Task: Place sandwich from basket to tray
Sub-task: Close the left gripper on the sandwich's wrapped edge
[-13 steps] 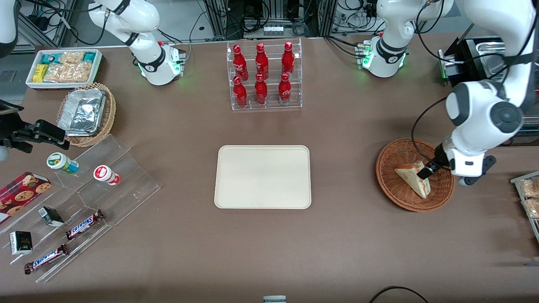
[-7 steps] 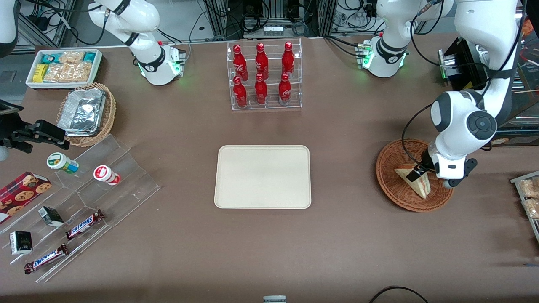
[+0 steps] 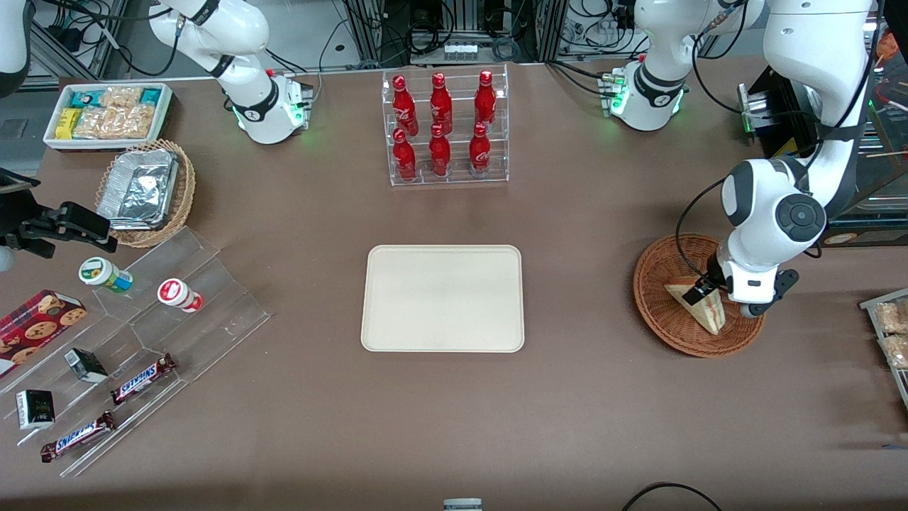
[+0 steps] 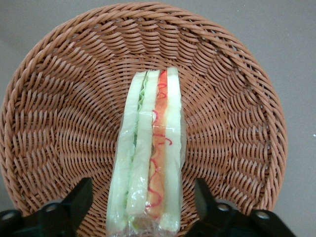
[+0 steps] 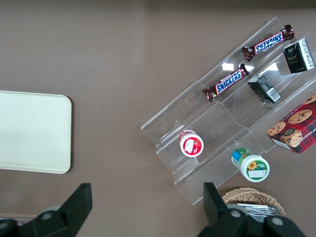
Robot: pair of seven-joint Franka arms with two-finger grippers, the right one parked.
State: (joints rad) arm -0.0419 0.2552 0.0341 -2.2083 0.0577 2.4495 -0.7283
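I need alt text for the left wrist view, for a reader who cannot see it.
A wrapped sandwich stands on edge in a reddish-brown wicker basket, its green and red filling facing the camera. The open gripper straddles it, one finger on each side, not touching.

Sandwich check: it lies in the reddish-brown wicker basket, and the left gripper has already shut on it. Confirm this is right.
Not quite. The sandwich does lie in the reddish-brown wicker basket, but the left gripper has not shut on it. The left wrist view shows its fingers open, one on each side of the sandwich with gaps between. The cream tray has nothing on it.
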